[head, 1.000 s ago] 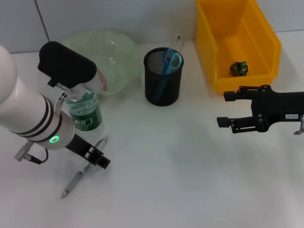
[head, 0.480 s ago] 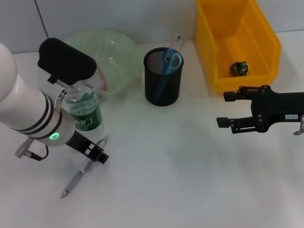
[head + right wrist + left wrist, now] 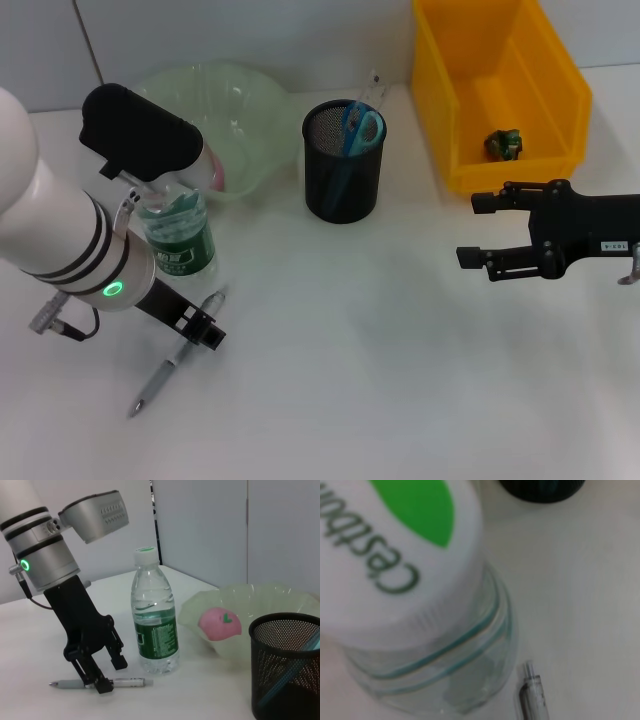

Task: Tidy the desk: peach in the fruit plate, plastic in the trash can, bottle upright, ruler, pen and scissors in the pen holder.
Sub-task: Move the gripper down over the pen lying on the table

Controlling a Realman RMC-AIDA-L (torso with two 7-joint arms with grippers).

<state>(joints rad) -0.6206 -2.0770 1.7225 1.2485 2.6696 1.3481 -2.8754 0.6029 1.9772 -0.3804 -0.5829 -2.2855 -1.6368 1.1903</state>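
Observation:
My left gripper [image 3: 200,328] [image 3: 110,673] is open, low over the table, one finger on each side of the grey pen [image 3: 172,360] [image 3: 127,682] [image 3: 532,699]. The clear bottle [image 3: 180,243] [image 3: 155,625] [image 3: 435,665] stands upright just behind it. A pink peach [image 3: 216,172] [image 3: 220,621] lies in the green fruit plate [image 3: 250,100] [image 3: 280,602]. Blue scissors [image 3: 362,127] and a clear ruler [image 3: 374,88] stand in the black mesh pen holder [image 3: 342,175] [image 3: 285,665]. Crumpled plastic [image 3: 503,143] lies in the yellow trash can [image 3: 560,90]. My right gripper [image 3: 475,230] hangs open at the right, holding nothing.
The bulky white left forearm [image 3: 60,235] hangs over the table's left side and hides part of the fruit plate. A pale wall stands behind the desk. Bare white tabletop [image 3: 350,380] lies between the two grippers.
The left gripper has edged slightly to the left over the pen. The right arm, bottle and pen have not moved.

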